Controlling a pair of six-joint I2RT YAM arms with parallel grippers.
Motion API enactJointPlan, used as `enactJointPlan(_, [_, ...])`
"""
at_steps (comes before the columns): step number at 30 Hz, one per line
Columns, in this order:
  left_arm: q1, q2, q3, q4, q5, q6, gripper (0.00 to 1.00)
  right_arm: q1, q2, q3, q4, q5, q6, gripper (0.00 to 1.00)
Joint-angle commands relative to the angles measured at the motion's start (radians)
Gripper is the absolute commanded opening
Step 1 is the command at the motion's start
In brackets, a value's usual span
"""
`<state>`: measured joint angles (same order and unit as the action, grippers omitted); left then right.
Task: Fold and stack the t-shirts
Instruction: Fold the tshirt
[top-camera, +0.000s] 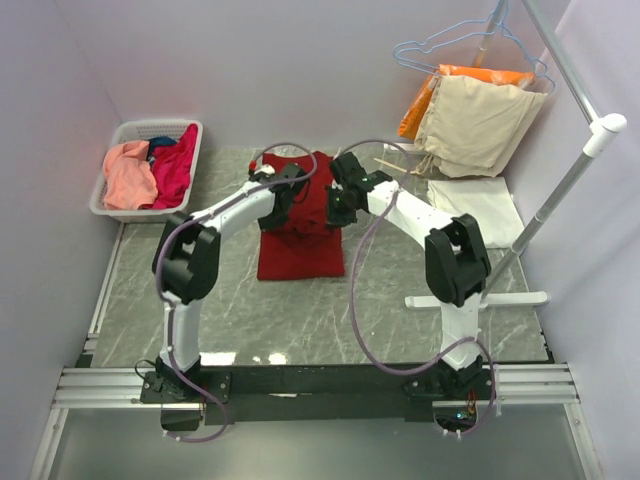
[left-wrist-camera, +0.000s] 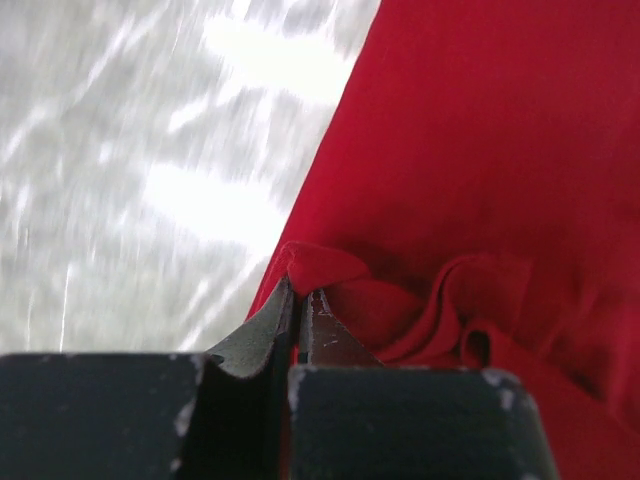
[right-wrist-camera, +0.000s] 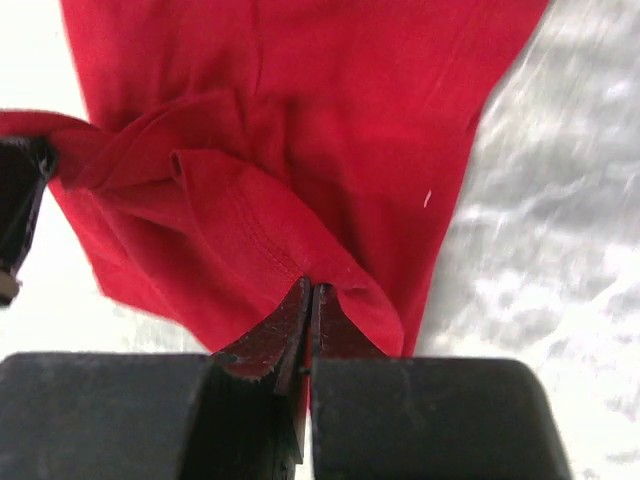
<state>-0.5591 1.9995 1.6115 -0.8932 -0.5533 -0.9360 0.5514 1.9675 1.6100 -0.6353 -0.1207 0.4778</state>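
Mid-table: dark red t-shirt, cloth bunched at the grip points. Pinched tight at opposite side edges by left gripper and right gripper. Best: move both holds level and evenly taut, avoiding a skewed fold.

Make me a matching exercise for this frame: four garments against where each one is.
1. dark red cloth t-shirt
2. cream-white folded cloth t-shirt
3. salmon-pink cloth t-shirt
4. beige cloth garment

a. in white plastic basket
b. hanging, far right corner
c. flat on grey marble table, right side
d. pinched by left gripper and right gripper

Pairs: 1-d, 2-c, 3-a, 4-b
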Motion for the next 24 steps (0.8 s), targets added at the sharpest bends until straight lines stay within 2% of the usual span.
enactJointPlan(1, [0.057,0.083,0.155,0.054,-0.010,0.164,0.01,-0.034,0.085,0.148,-0.026,0.035,-0.002,0.00])
enactJointPlan(9, [0.111,0.163,0.223,0.079,0.035,0.238,0.01,-0.071,0.114,0.125,0.009,0.082,0.074,0.00])
enactJointPlan(11, [0.117,0.177,0.238,0.083,0.046,0.261,0.04,-0.082,0.108,0.100,0.026,0.105,0.122,0.00])
enactJointPlan(12, [0.119,0.180,0.248,0.086,0.043,0.267,0.11,-0.088,0.102,0.088,0.046,0.096,0.133,0.00])
enactJointPlan(13, [0.120,0.179,0.249,0.094,0.041,0.275,0.28,-0.090,0.099,0.064,0.069,0.083,0.142,0.04])
enactJointPlan(15, [0.125,0.174,0.246,0.135,0.027,0.295,0.52,-0.096,0.099,0.057,0.100,0.069,0.150,0.21])
enactJointPlan(16, [0.126,0.165,0.246,0.152,0.023,0.301,0.76,-0.096,0.100,0.057,0.112,0.070,0.148,0.33])
enactJointPlan(17, [0.134,0.160,0.245,0.186,0.013,0.305,0.84,-0.096,0.100,0.056,0.132,0.072,0.148,0.38])
enactJointPlan(19, [0.146,0.159,0.269,0.197,-0.002,0.302,0.95,-0.099,0.100,0.070,0.147,0.079,0.151,0.43])
enactJointPlan(24, [0.172,0.122,0.321,0.249,-0.016,0.322,0.99,-0.108,0.071,0.076,0.204,0.093,0.159,0.43])
